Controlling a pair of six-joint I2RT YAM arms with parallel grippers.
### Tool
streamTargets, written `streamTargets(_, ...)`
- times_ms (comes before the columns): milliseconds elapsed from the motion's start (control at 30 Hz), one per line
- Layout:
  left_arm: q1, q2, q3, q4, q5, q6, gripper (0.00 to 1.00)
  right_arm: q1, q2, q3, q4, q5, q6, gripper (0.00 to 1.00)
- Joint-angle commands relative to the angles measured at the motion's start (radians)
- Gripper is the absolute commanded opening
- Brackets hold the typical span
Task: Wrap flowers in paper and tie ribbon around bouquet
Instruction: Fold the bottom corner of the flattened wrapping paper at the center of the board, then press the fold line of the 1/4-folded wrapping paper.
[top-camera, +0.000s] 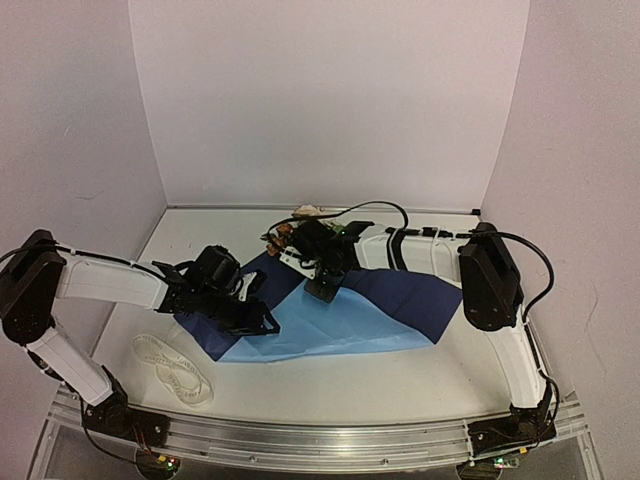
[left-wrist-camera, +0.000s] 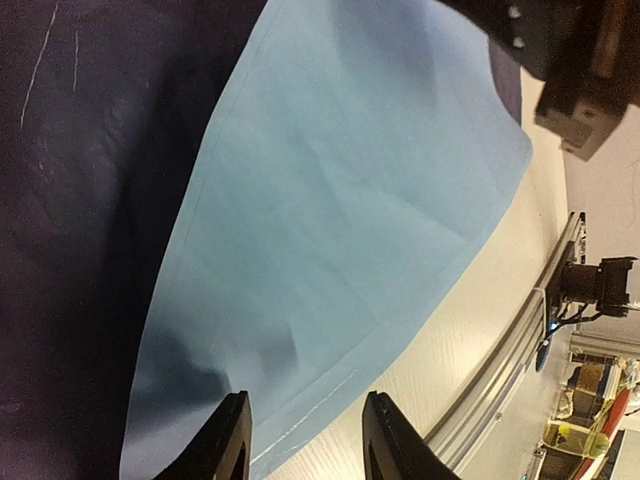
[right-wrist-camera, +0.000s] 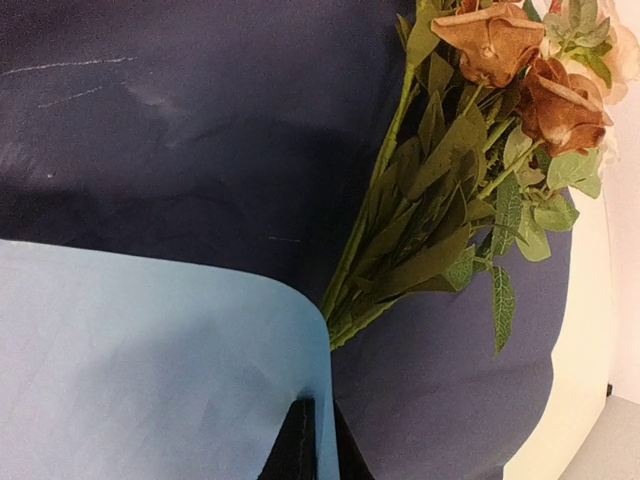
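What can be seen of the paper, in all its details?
The paper is a large, thin, soft sheet, light blue on one face and dark navy on the other. It lies on the table, a light-blue flap folded over the dark face. The flowers rest on the dark face, their stems going under the flap. The right gripper is shut on the flap's edge; the open left gripper hangs at the near light-blue edge, one finger over the sheet, one past it.
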Motion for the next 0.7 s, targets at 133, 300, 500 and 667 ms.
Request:
streamTargets(133, -0.006, 0.096, -0.029, 0.022, -0.057, -0.026, 0.30, -0.008, -0.006, -0.007, 0.007, 0.067, 0.094, 0.02)
streamTargets(300, -0.006, 0.133, -0.012, -0.031, -0.125, -0.042, 0.21, -0.009, -0.070, -0.021, -0.041, 0.057, 0.168, 0.35)
streamTargets(500, -0.006, 0.154, 0.001, -0.061, -0.164, -0.051, 0.20, -0.010, -0.247, -0.079, -0.179, -0.036, 0.376, 0.68)
streamTargets(667, -0.006, 0.158, 0.005, -0.079, -0.179, -0.055, 0.19, -0.009, -0.443, -0.289, -0.175, -0.218, 0.700, 0.63)
